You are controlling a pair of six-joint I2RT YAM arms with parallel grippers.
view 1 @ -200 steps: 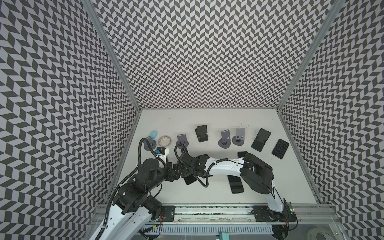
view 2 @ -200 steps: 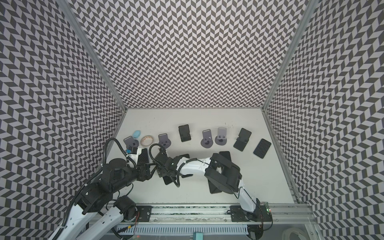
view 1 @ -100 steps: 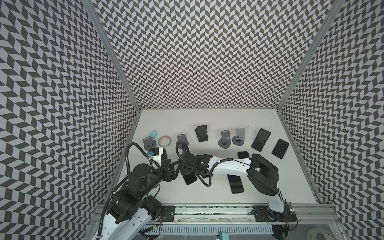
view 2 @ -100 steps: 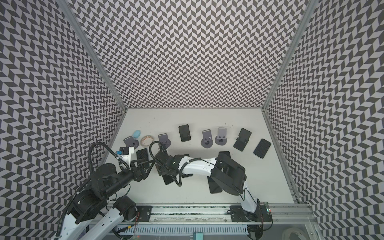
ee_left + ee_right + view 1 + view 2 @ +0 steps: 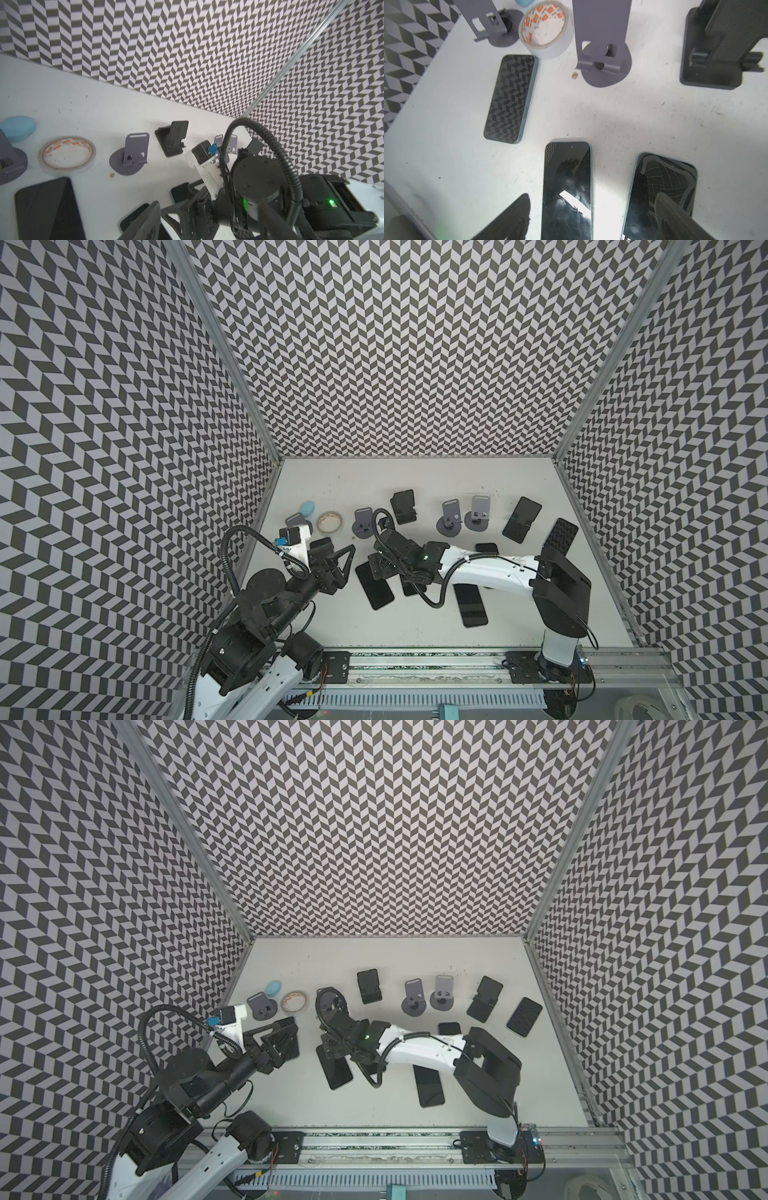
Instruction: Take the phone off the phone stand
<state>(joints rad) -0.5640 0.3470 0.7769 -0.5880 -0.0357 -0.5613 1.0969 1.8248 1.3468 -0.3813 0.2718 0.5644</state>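
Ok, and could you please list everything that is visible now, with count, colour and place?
phones: five, dark, lying on the table, near side and right
dark flat piece: one, half hidden behind the right arm, maybe another phone
grey stands: four, round bases, back row, empty
black stands: two, back row, both look empty
tape roll: one, whitish, back left
blue oval thing: one, back left
left gripper: black, open, over the leftmost phone
right gripper: black, open, over the middle phones

The enclosure walls (image 5: 395, 344) showed black-and-white chevrons. The flat tabletop (image 5: 415, 481) was white, the round-based plastic phone stand (image 5: 602, 25) grey, the slim glass phone (image 5: 566, 187) black.
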